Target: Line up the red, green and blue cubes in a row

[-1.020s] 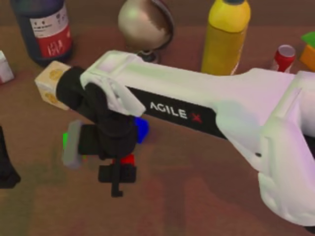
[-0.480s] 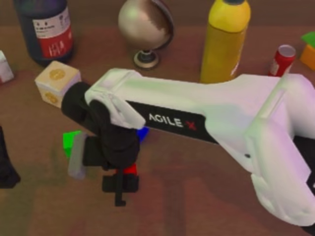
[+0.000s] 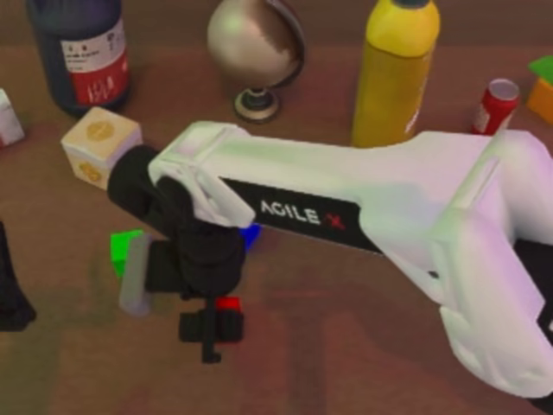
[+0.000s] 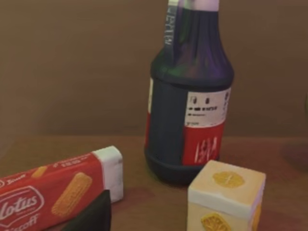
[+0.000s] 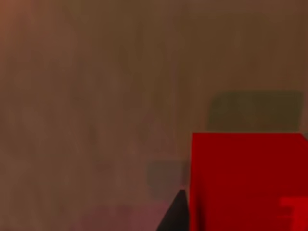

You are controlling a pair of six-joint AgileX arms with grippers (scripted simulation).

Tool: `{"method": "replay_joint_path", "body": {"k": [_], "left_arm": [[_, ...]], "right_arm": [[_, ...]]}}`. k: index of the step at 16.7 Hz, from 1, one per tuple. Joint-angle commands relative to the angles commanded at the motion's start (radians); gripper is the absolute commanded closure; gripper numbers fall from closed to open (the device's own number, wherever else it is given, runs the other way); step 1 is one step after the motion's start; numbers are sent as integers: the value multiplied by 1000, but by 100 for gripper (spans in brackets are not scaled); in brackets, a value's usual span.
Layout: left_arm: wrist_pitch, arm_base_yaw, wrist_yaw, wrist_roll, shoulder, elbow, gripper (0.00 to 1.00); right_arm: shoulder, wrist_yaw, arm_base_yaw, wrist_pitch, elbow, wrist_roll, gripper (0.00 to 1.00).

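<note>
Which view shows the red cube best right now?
The right wrist view: the red cube fills its lower corner, close up, though cut by the frame. The top view shows only a sliver of it under the right arm's wrist. The left wrist view shows none of it.

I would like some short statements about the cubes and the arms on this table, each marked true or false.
1. The right arm reaches over the three small cubes. True.
2. The green cube lies at the right side of the table. False: it lies at the left side, below the cream cube.
3. The blue cube is partly hidden under the arm. True.
4. The red cube is stacked on the green cube. False: they lie apart.
5. The yellow bottle lies on its side. False: it stands upright.
</note>
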Motion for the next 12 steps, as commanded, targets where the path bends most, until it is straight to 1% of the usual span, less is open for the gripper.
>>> {"method": "replay_joint_path", "body": {"k": [3,4,12], "left_arm": [[0,0,0,0,0,0,0],[0,0,0,0,0,0,0],[0,0,0,0,0,0,0]], "right_arm": [[0,0,0,0,0,0,2],[0,0,0,0,0,0,0],[0,0,-2,0,0,0,0]]}}
